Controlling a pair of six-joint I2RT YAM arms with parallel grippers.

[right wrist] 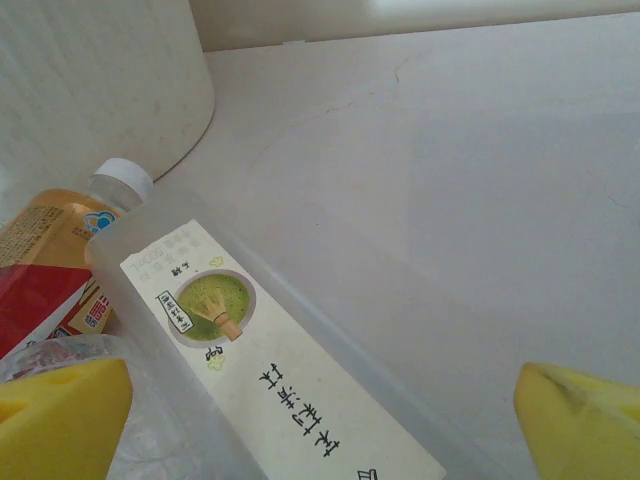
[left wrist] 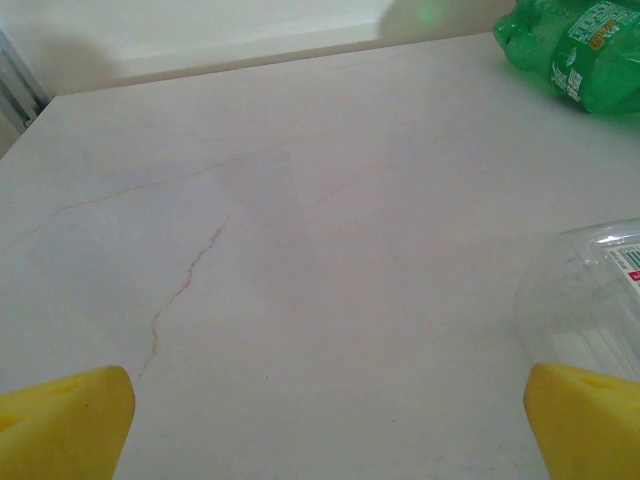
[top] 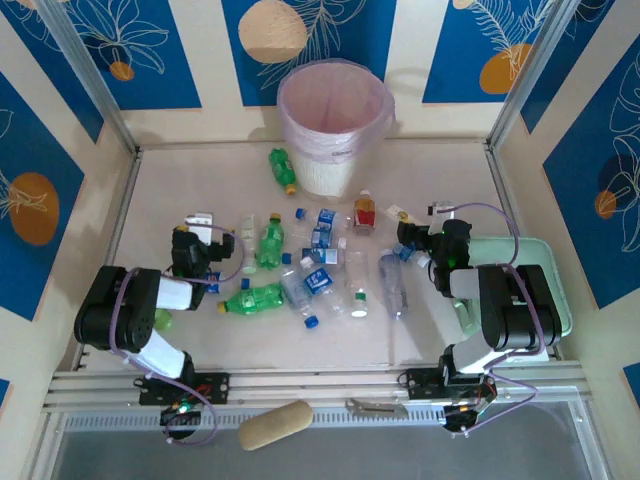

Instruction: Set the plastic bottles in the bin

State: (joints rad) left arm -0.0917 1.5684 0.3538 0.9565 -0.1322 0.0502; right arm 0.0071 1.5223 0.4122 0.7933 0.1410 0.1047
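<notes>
left gripper [left wrist: 320,425] was spread wide over the table [left wrist: 300,200] | right gripper [right wrist: 320,425] was spread wide over a clear labelled bottle [right wrist: 230,350] | plastic bottles [top: 300,275] lay scattered mid-table | bin [top: 330,172] stood at far edge

In my right wrist view, the clear flat bottle [right wrist: 250,370] at lower centre carries a white label with large black East Asian characters and a green tea-whisk picture. At upper right of my left wrist view, the print on the green bottle [left wrist: 570,50] is too small to read.
</notes>
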